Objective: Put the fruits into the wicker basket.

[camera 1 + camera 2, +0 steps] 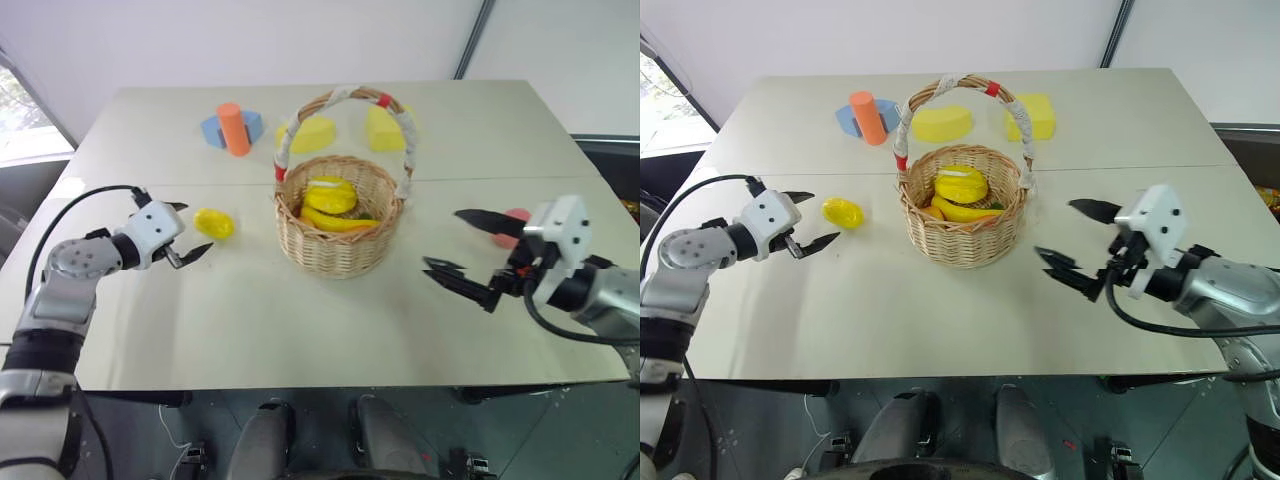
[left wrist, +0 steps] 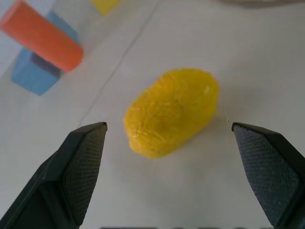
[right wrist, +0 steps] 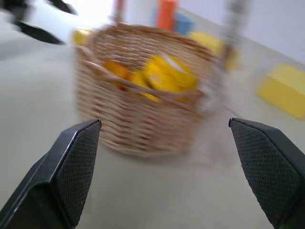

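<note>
Here we are holding the left gripper (image 1: 190, 230) spread wide just beside the yellow lemon (image 1: 214, 223), which is lying on the table (image 1: 300, 320) left of the wicker basket (image 1: 340, 225). Our right gripper (image 1: 462, 248) is gaping empty right of the basket, partly hiding the pink peach (image 1: 516, 215).

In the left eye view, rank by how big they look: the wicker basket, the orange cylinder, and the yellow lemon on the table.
1. wicker basket, clearly largest.
2. orange cylinder.
3. yellow lemon; close to the cylinder in apparent size, and nearer the camera, so that order is unsure.
</note>
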Available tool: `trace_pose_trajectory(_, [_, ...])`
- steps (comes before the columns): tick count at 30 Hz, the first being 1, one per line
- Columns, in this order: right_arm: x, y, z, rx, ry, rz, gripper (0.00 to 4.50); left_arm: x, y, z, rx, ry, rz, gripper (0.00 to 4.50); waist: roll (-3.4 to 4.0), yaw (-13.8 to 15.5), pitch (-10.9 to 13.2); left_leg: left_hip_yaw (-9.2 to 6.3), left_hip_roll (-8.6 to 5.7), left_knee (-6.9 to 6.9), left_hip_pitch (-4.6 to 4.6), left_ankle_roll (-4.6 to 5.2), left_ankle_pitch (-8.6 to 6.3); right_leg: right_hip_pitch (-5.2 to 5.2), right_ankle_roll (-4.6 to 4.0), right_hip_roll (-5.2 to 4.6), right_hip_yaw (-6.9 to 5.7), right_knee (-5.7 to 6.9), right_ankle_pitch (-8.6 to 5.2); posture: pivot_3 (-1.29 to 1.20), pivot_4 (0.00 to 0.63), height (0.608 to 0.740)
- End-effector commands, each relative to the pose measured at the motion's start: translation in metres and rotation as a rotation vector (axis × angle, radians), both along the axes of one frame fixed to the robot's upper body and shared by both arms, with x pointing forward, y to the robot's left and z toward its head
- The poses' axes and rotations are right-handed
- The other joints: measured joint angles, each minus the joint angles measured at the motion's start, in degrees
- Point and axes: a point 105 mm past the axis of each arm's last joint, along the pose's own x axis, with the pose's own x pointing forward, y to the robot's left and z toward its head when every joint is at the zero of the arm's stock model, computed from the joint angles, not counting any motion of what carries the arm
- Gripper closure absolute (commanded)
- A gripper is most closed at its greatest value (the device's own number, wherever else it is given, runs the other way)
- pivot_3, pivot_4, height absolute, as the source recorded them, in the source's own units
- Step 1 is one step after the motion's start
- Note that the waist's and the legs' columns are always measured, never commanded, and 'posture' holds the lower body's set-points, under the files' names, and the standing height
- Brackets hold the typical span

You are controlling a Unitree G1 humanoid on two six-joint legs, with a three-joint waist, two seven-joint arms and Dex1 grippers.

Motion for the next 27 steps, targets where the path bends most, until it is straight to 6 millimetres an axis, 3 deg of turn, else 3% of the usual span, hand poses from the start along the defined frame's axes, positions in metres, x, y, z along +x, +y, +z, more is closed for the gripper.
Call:
trace_pose_trajectory(1, [-0.013, 0.035, 0.011, 0.025, -0.045, 0.157, 0.02, 0.013, -0.001, 0.011, 0.059, -0.020, -0.045, 0.00, -0.07, 0.0, 0.0, -0.02, 0.00, 0.00, 0.00, 0.00, 0.00, 0.00, 0.00, 0.00, -0.03, 0.00, 0.00, 0.00, 0.150, 0.740])
trace_pose_trajectory(5, [-0.012, 0.049, 0.011, 0.056, -0.052, 0.192, 0.02, 0.024, -0.005, 0.006, 0.122, -0.014, -0.077, 0.00, -0.10, 0.1, 0.0, -0.05, -0.06, 0.00, -0.09, 0.04, -0.02, -0.04, 0.00, -0.03, -0.12, -0.02, 0.00, 0.00, 0.150, 0.740])
trace_pose_trajectory(14, [-0.009, 0.053, 0.009, 0.068, -0.069, 0.181, 0.02, 0.045, -0.018, 0.003, 0.162, -0.029, -0.095, 0.00, -0.17, 0.1, 0.0, -0.05, -0.09, 0.08, -0.14, 0.07, -0.03, -0.08, 0.01, -0.01, -0.17, 0.03, 0.00, 0.00, 0.150, 0.740])
trace_pose_trajectory(17, [-0.008, 0.054, 0.010, 0.076, -0.085, 0.171, 0.00, 0.046, -0.019, 0.001, 0.148, -0.028, -0.095, 0.90, -0.17, -0.2, 0.0, -0.05, -0.09, 0.08, -0.13, 0.07, -0.03, -0.08, 0.02, 0.03, -0.17, 0.05, 0.00, 0.00, 0.150, 0.740])
trace_pose_trajectory(21, [-0.006, 0.055, 0.011, 0.083, -0.101, 0.160, 0.00, 0.045, -0.018, -0.002, 0.095, -0.014, -0.084, 2.65, -0.18, -0.3, 0.1, -0.05, -0.05, 0.08, -0.13, 0.07, -0.03, -0.12, 0.01, 0.05, -0.17, 0.10, 0.00, 0.00, 0.150, 0.740])
trace_pose_trajectory(27, [-0.004, 0.054, 0.013, 0.082, -0.120, 0.149, 0.00, 0.041, -0.002, 0.010, -0.136, -0.020, 0.010, 2.79, -0.17, -0.3, 0.1, -0.05, -0.05, 0.09, -0.13, 0.07, -0.03, -0.12, 0.01, 0.05, -0.17, 0.11, 0.00, 0.00, 0.150, 0.740])
